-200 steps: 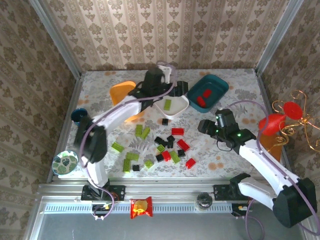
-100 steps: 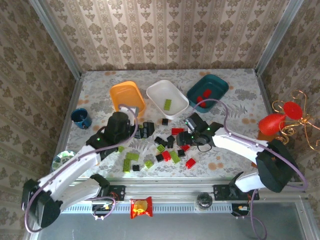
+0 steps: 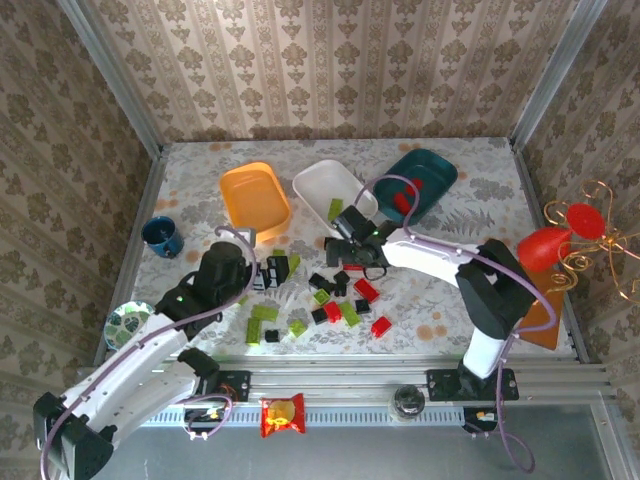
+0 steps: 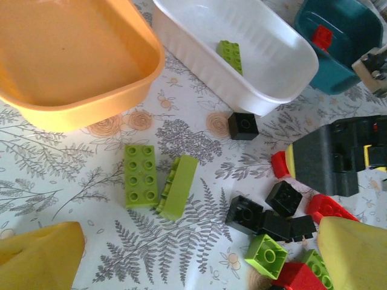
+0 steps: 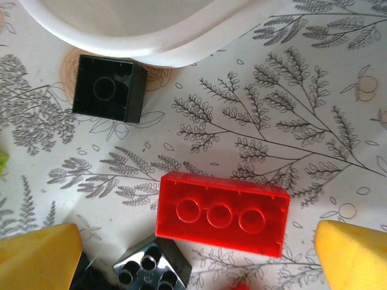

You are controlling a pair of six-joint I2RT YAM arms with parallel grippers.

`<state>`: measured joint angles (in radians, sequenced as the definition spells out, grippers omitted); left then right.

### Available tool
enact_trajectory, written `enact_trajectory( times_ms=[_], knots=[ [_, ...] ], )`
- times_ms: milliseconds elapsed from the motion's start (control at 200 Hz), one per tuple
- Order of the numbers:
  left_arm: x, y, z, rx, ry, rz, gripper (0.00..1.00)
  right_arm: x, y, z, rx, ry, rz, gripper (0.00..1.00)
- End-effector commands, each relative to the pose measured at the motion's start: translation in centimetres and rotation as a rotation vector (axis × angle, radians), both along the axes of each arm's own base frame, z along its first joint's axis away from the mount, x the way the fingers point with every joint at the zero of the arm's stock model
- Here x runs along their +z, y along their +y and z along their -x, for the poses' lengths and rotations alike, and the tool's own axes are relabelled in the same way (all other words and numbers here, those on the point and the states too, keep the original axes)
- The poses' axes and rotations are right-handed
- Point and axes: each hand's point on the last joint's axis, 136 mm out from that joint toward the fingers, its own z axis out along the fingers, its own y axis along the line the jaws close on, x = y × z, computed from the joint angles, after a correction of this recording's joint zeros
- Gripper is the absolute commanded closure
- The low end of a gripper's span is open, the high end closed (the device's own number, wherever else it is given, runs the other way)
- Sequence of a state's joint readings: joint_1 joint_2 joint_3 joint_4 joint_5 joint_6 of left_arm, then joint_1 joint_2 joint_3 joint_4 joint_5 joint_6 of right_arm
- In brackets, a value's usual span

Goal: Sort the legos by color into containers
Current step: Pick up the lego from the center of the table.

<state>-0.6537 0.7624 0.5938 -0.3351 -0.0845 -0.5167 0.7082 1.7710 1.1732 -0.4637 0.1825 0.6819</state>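
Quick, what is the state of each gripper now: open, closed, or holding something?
Left gripper: jaws open, holding nothing.
Right gripper: jaws open, holding nothing; a red brick lies between them, not gripped.

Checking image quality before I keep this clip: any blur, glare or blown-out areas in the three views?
Top external: even, soft light, faint shadows, all in focus. Left wrist: bricks sharp, yellow fingertips in the bottom corners blurred, white tub bright but readable. Right wrist: red brick crisp, fingertips blurred, tub rim nearly washed out.
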Motion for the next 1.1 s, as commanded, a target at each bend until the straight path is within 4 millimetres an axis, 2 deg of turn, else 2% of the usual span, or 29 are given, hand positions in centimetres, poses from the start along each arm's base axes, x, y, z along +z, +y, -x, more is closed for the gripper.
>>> enact_trajectory(
  times_ms=[0, 315, 480, 565, 735, 865, 975, 1095],
  knots=[
    [-1.1, 1.3, 0.2, 0.04, 0.02, -0.025, 0.0, -1.3, -1.3, -0.1, -0.08, 0.019, 0.107, 0.02],
    [-1.7, 2.1, 0.1, 0.065, 0.042, 0.003, 0.0, -3.9, -1.5, -0.4, -0.104, 0.057, 0.155, 0.17],
    [-1.8, 2.2, 0.0, 0.07, 0.048, 0.015, 0.0, -4.5, -1.7, -0.3, -0.105, 0.077, 0.151, 0.32],
    [-1.8, 2.2, -0.1, 0.068, 0.05, 0.02, 0.0, -4.2, -1.5, -0.8, -0.109, 0.053, 0.11, 0.4],
    [-2.0, 2.3, -0.1, 0.068, 0.059, 0.014, 0.0, -1.6, -2.4, -1.1, -0.106, -0.007, 0.051, 0.47],
    [-2.1, 2.4, -0.2, 0.072, 0.064, 0.013, 0.0, 1.9, -3.6, -1.0, -0.112, -0.072, 0.003, 0.48],
    [-2.1, 2.5, -0.3, 0.079, 0.064, 0.014, 0.0, 5.1, -6.1, -2.0, -0.156, -0.141, -0.011, 0.48],
    [-1.9, 2.4, -0.6, 0.085, 0.063, 0.013, 0.0, 7.8, -10.0, -4.9, -0.268, -0.195, -0.04, 0.49]
  ],
)
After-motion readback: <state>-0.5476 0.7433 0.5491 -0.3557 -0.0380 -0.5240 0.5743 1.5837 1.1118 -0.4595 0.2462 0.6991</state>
